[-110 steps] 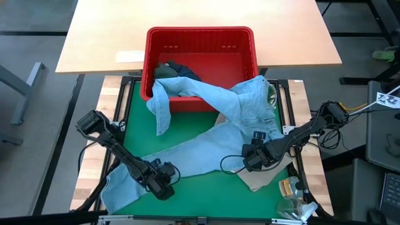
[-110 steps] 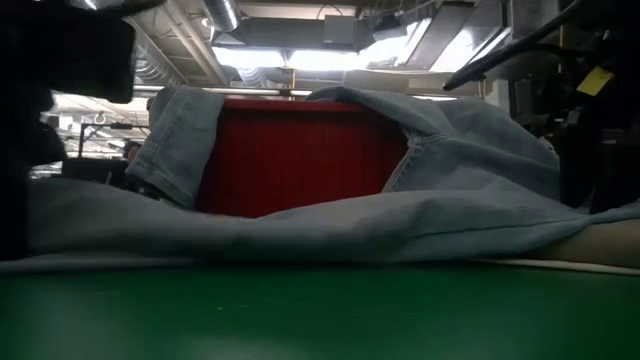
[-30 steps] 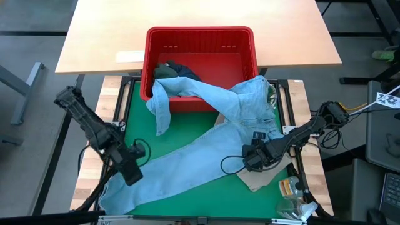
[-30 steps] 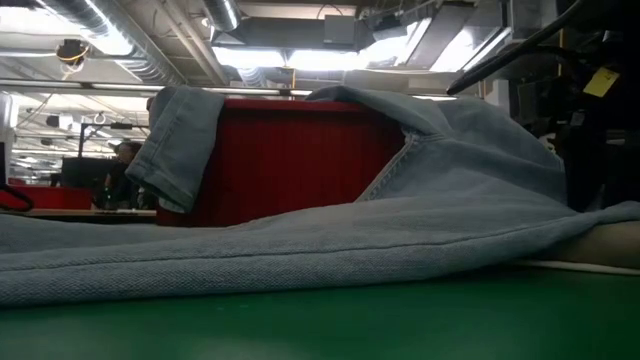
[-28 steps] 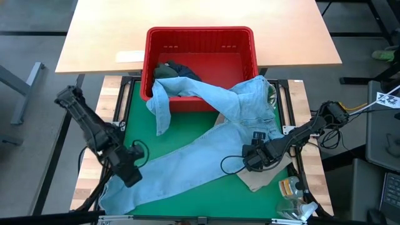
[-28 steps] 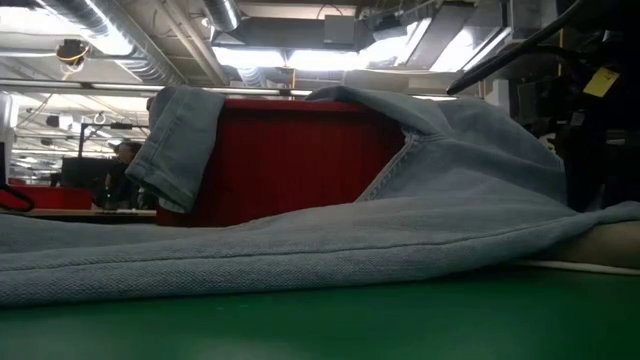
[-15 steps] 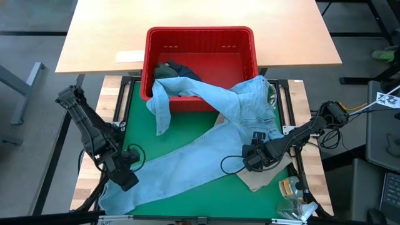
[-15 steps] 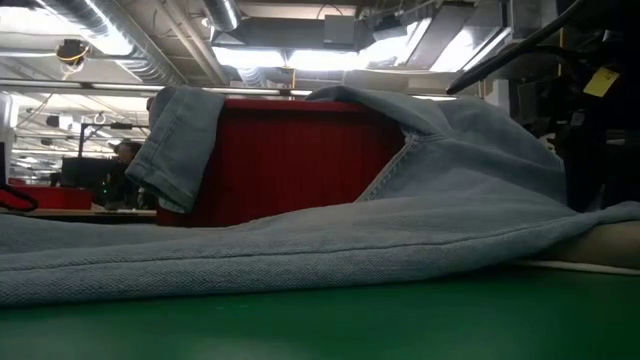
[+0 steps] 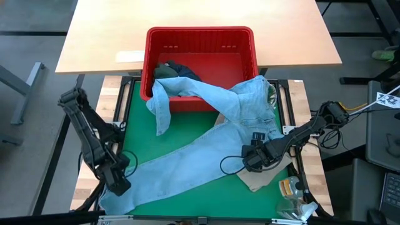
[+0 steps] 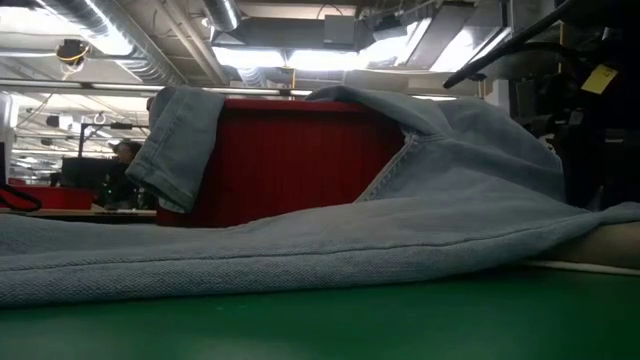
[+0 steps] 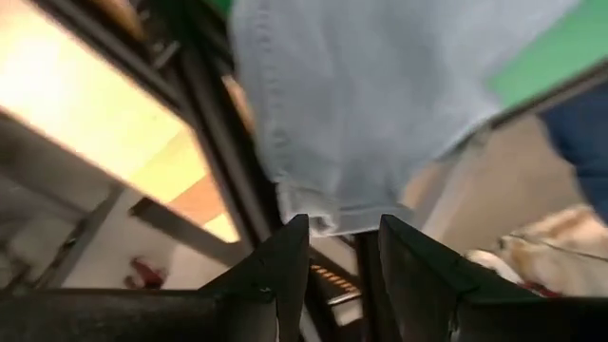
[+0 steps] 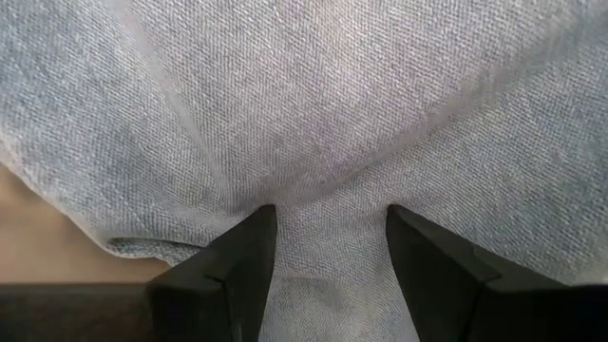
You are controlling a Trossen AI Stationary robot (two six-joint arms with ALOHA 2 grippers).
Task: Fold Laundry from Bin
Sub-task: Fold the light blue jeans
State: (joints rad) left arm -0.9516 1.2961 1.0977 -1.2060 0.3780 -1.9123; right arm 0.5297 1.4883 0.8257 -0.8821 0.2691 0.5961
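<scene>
A light blue denim garment [image 9: 206,140] runs from the red bin [image 9: 200,39] across the green mat to the near left corner. One leg hangs over the bin's front rim [image 10: 180,145]. Dark olive and navy laundry [image 9: 175,70] lies inside the bin. A beige garment [image 9: 259,179] lies partly under the denim at the right. My left gripper [image 9: 119,185] hovers open above the long leg's hem [image 11: 332,217], touching nothing. My right gripper [image 9: 251,161] points down, open, onto the denim's wide end. My right gripper comes from above, and its open fingertips [image 12: 249,237] stand on the denim's wide end [image 12: 323,180], which lies flat on the beige garment and the mat. Creases in the cloth run together at one fingertip. The cloth between the fingers is not gathered or lifted.
A pale wooden table [image 9: 187,15] carries the bin, with a white label [image 9: 129,56] beside it. Black frame rails [image 9: 122,112] edge the mat. A clear plastic item [image 9: 290,189] lies at the near right corner. The bare green mat [image 9: 206,194] is free near the front.
My left gripper has gone along the long leg toward the table's near left corner and risen, rolling at the wrist, and now stands over the hem. The denim's long leg has shifted toward the front.
</scene>
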